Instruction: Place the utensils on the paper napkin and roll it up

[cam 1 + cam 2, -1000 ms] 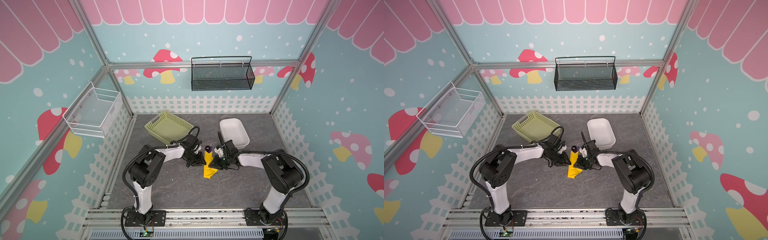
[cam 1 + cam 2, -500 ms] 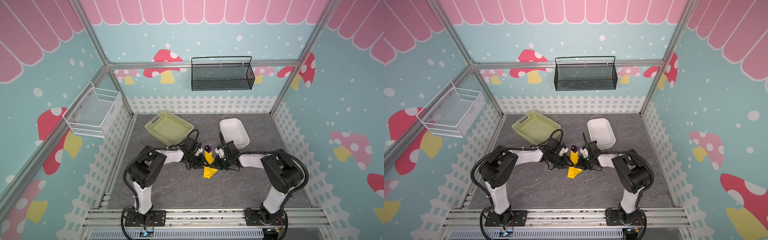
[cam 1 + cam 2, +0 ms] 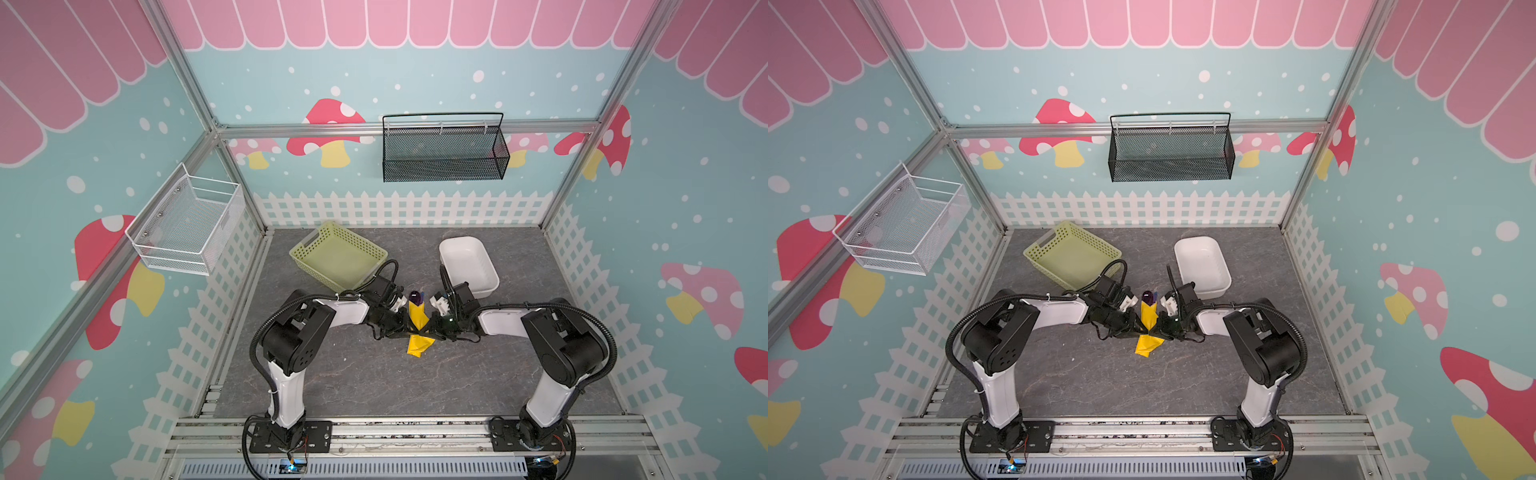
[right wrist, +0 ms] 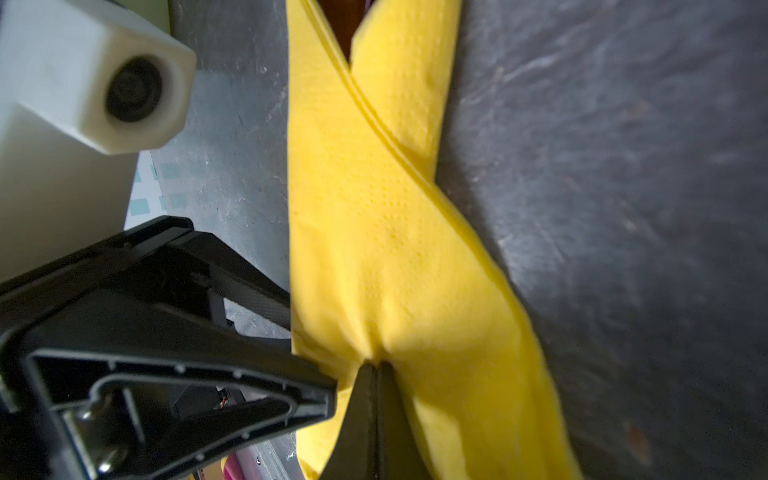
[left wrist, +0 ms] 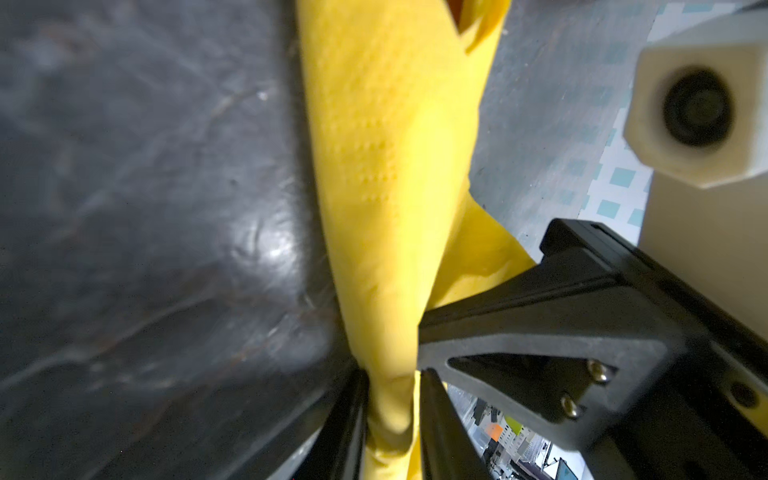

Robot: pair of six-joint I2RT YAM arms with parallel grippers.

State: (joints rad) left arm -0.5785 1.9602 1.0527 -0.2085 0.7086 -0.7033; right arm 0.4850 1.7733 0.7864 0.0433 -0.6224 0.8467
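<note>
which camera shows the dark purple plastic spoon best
The top views: the dark purple plastic spoon pokes from the rolled yellow paper napkin. Both wrist views show the napkin close up, spoon all but hidden.

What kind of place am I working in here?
Likely a staged robot test cell: an aluminium frame encloses it, mushroom-print wall panels surround a grey tabletop, and a black wire basket hangs on the back wall.
</note>
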